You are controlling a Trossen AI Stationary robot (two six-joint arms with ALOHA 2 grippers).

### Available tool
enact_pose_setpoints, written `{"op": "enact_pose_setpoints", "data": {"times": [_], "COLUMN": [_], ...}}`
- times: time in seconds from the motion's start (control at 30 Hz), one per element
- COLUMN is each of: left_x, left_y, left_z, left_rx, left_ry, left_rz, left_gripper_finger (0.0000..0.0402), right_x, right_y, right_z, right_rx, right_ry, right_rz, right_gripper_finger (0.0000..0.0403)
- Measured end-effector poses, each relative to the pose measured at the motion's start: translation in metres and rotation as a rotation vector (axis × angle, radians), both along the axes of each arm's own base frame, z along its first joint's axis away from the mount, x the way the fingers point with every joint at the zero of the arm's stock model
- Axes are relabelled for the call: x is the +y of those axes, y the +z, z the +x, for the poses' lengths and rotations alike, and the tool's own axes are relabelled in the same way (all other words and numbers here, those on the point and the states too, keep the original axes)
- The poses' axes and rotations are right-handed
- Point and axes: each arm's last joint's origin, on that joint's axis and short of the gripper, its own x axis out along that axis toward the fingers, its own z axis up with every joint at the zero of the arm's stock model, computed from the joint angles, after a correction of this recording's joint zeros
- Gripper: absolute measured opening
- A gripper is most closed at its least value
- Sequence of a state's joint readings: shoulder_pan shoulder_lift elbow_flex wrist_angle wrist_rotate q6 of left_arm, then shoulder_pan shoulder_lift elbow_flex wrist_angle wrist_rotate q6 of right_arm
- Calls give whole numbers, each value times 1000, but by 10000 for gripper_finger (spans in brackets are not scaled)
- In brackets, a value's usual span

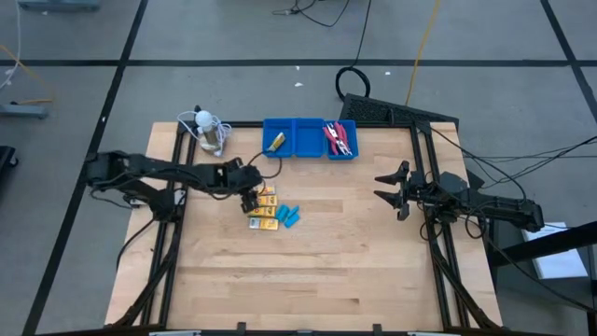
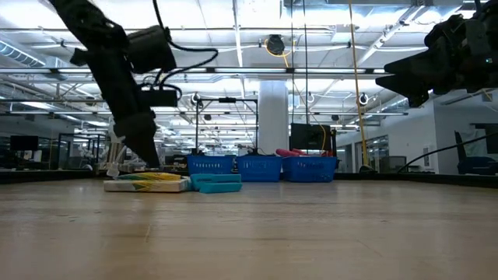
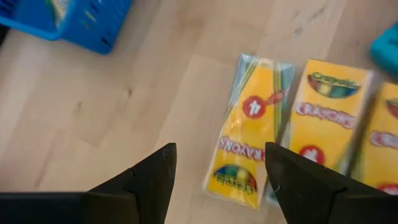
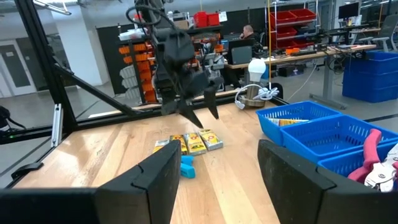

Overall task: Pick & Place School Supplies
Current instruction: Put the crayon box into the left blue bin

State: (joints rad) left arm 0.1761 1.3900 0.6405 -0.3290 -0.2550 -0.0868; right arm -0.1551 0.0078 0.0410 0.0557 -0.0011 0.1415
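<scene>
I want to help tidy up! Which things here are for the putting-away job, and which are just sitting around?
For the job:
- crayon packets
- light-blue pieces
- red-handled pliers, already in the tray
- blue tray they go in
- left end effector, open above the packets

Just sitting around:
- white round object with cable
- right end effector, open, waiting

Worktop [image 1: 317,271] showing pale wood planks, smooth, with a soft matt sheen. Crayon packets [image 3: 249,134] looking like yellow card, one wearing a glossy clear wrap that is catching light. Tray [image 4: 336,134] reading as blue moulded plastic with slotted walls. Pliers [image 4: 372,155] showing glossy pink plastic handles. Left gripper [image 3: 217,180] and right gripper [image 4: 214,180] fingers appearing as matt black plastic.
</scene>
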Motion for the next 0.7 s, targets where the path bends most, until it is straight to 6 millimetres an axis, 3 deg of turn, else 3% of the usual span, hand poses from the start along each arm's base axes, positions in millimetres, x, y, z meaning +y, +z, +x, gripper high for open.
{"op": "enact_pose_setpoints", "data": {"times": [0.33,0.7], "left_x": [2,4], "left_y": [-30,-33], "left_z": [10,10], "left_rx": [105,107], "left_ry": [-21,-33], "left_rz": [-15,-54], "left_gripper_finger": [246,246], "right_x": [0,0], "right_y": [0,0], "right_z": [0,0], "right_rx": [1,1], "right_ry": [0,-1], "right_rz": [0,0], "right_gripper_finger": [207,207]}}
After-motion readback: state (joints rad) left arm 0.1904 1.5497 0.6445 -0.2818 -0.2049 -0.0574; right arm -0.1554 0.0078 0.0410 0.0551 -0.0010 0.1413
